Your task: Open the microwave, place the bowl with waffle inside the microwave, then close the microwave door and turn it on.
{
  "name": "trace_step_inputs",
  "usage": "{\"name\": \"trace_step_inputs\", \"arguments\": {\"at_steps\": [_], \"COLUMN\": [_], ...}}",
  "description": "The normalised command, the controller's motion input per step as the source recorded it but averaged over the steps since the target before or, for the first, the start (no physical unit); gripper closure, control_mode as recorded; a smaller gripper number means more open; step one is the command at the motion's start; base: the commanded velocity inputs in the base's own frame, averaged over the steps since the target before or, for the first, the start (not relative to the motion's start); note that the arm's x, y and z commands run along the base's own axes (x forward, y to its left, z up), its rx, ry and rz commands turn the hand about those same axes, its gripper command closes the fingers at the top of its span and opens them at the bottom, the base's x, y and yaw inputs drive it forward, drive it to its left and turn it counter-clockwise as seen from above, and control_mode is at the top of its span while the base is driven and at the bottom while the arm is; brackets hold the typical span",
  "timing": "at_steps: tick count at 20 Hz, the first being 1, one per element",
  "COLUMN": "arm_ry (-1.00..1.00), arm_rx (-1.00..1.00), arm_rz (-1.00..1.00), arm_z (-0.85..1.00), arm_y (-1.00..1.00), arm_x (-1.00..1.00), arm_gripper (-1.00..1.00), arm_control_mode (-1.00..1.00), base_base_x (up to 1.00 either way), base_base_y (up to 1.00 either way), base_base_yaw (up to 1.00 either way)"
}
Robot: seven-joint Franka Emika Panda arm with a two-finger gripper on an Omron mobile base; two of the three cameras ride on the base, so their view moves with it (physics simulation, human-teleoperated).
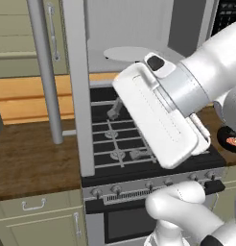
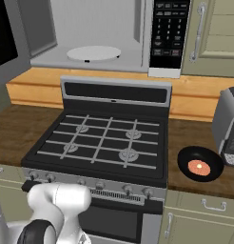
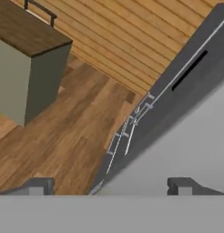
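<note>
The microwave (image 2: 138, 43) has a pale grey interior, a white round turntable (image 2: 93, 53) and a black button panel (image 2: 169, 33) with pale keys on its right. Its door (image 1: 79, 91) is silver-framed. The stove (image 2: 104, 143) below is black with grey grates. The counter (image 2: 14, 126) is dark brown wood grain, the backsplash orange wood. On the right, the bowl (image 2: 200, 163) is glossy black with an orange centre. Cabinets (image 1: 33, 216) are olive-beige.

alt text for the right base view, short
An open microwave with a bare white turntable sits above a black gas stove. A black bowl rests on the wooden counter to the stove's right, beside a coffee machine.
</note>
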Motion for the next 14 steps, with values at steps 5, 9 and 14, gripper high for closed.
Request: {"name": "trace_step_inputs", "arguments": {"at_steps": [5, 9, 14], "arm_ry": [0.10, 0.15, 0.21], "arm_rx": [-0.05, -0.02, -0.05], "arm_rz": [-0.55, -0.73, -0.64], "arm_z": [-0.17, -0.18, -0.39], "arm_y": [-1.00, -0.92, -0.93], "arm_x": [-0.01, 0.21, 0.13], "arm_gripper": [-1.00, -1.00, -1.00], "arm_control_mode": [-1.00, -1.00, -1.00], "base_base_x": [0.00, 0.00, 0.00], "base_base_y": [0.00, 0.00, 0.00], "base_base_yaw": [0.00, 0.00, 0.00]}}
